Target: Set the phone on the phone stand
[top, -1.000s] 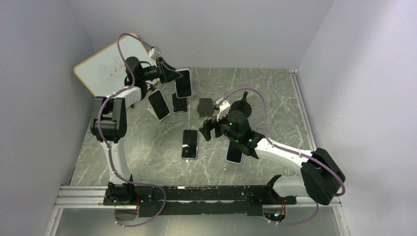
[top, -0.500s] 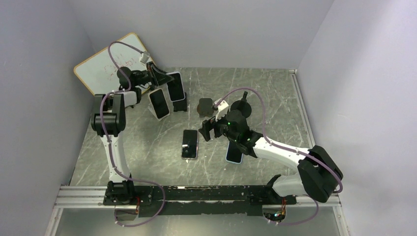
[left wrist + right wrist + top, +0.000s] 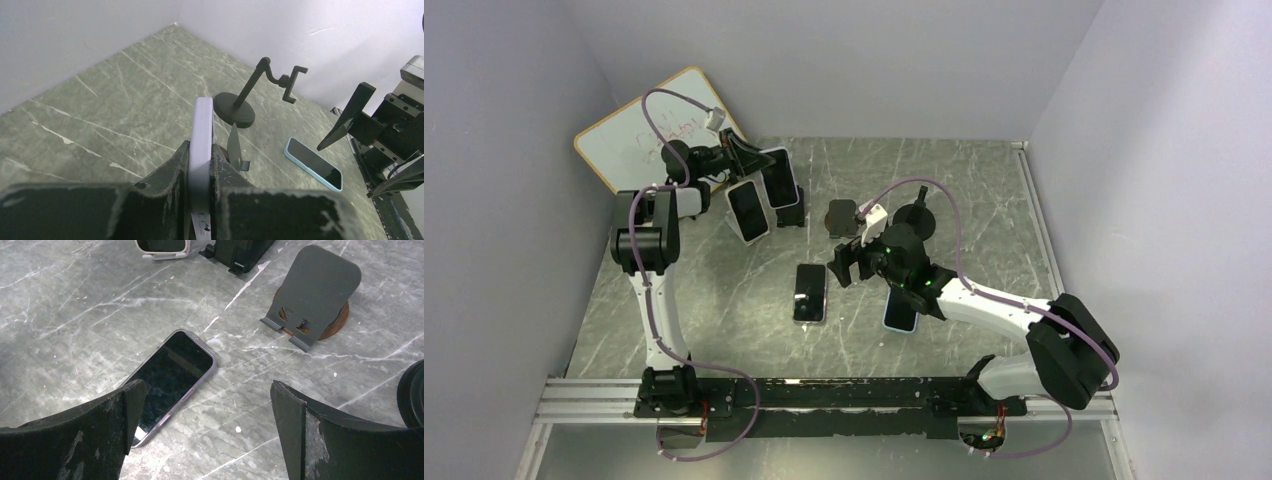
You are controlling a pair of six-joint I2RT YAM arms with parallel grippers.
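Observation:
My left gripper (image 3: 752, 162) is shut on a lavender phone (image 3: 781, 178) and holds it upright just above a black phone stand (image 3: 790, 212) at the back left. In the left wrist view the phone (image 3: 202, 125) shows edge-on between my fingers (image 3: 175, 165), with a flat-plate stand farther behind it. My right gripper (image 3: 849, 262) is open and empty, hovering beside a purple phone (image 3: 810, 292) that lies flat; that phone also shows in the right wrist view (image 3: 170, 372).
A second phone (image 3: 747, 210) leans on a white stand. A flat-plate stand on a wooden disc (image 3: 842, 217) and a round-based arm stand (image 3: 916, 216) stand mid-table. A blue phone (image 3: 901, 316) lies under my right arm. A whiteboard (image 3: 639, 130) leans at the back left.
My left gripper has carried the lavender phone left and down, close over the black stand. My right gripper has hardly moved and stays open.

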